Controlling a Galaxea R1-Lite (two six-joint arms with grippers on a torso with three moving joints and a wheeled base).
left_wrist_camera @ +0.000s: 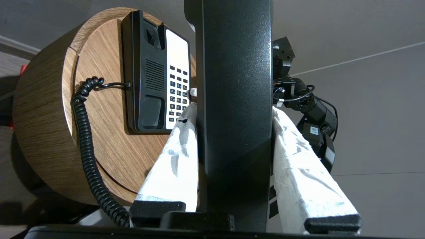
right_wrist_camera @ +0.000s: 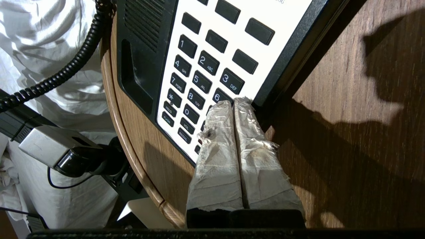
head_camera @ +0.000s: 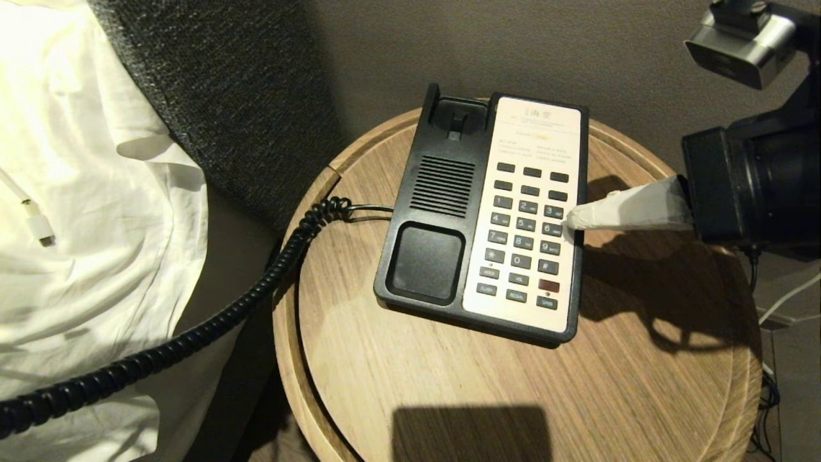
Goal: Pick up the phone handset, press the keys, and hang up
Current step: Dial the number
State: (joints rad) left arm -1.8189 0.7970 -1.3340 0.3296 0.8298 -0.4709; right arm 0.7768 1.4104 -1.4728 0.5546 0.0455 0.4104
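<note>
While a white sheet [head_camera: 96, 192] fills the robot's left side of the head view, beside a dark textured headboard [head_camera: 231, 96], a round wooden table [head_camera: 487, 385] takes up the middle, standing against a grey wall [head_camera: 577, 51]. On the table sits the black phone base [head_camera: 436, 212], with a speaker grille between its two empty cradle hollows. Its cream faceplate [head_camera: 539, 135] carries the keys [head_camera: 523, 242], dark buttons in rows of three with one red button low in the right column.

A black coiled cord [head_camera: 211, 321] leaves the left side of the base, curls over the table rim and runs down across the sheet out of the head view.

The phone handset [left_wrist_camera: 234, 99] is off the base, away from the table. In the left wrist view the left gripper [left_wrist_camera: 232, 132] is clamped on it, one white-wrapped finger pressed to each side of the black bar, which stands straight up between them and hides part of the table behind.

The right gripper [right_wrist_camera: 234, 103] reaches in over the table's right side. Its two wrapped fingers [right_wrist_camera: 215, 156] are pressed tightly together into a single point, holding nothing. The tip lies at the right edge of the faceplate, right at the 6 key, just below the 3.

A small white cable plug [head_camera: 40, 228] lies on the sheet at far left.
</note>
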